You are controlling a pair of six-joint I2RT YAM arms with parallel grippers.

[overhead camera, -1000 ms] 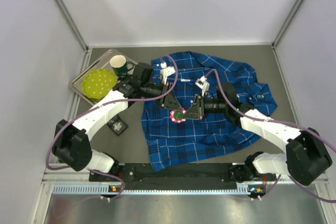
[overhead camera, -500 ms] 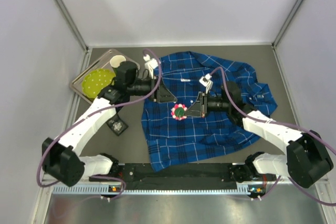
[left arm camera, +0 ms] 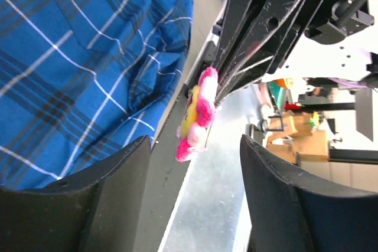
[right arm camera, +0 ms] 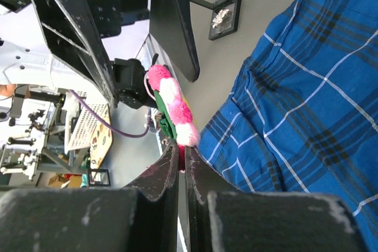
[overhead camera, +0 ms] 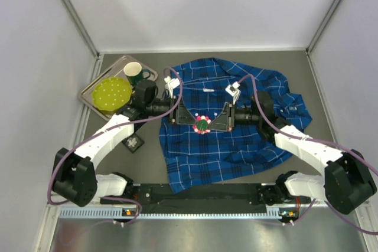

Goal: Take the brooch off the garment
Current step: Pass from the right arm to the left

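Midway over the large blue and dark-navy plaid button-up shirt (overhead camera: 248,146), which lies rumpled on the dark grey bench (overhead camera: 313,75), the two arms meet head-on at the pink-petalled round brooch (overhead camera: 202,124) with its green centre. The right fingers (right arm camera: 159,181) are pressed together and pinch the brooch by its lower edge, so it stands on edge at their tips. From the left wrist it shows against bare bench and background rather than cloth. Whether its back is wholly clear of the shirt cannot be told. The left fingers (left arm camera: 112,193) are spread apart, one on either side of the brooch and touching it on neither side. They crowd the space directly in front of it.

Off to the left, well apart from the shirt, a silver metal tray (overhead camera: 97,78) carries a lime-green dotted plate (overhead camera: 112,92) and a dark green mug (overhead camera: 136,75). A small black square frame (overhead camera: 133,142) lies on the bench between the tray and the shirt's left hem, just beside the left arm's white forearm.
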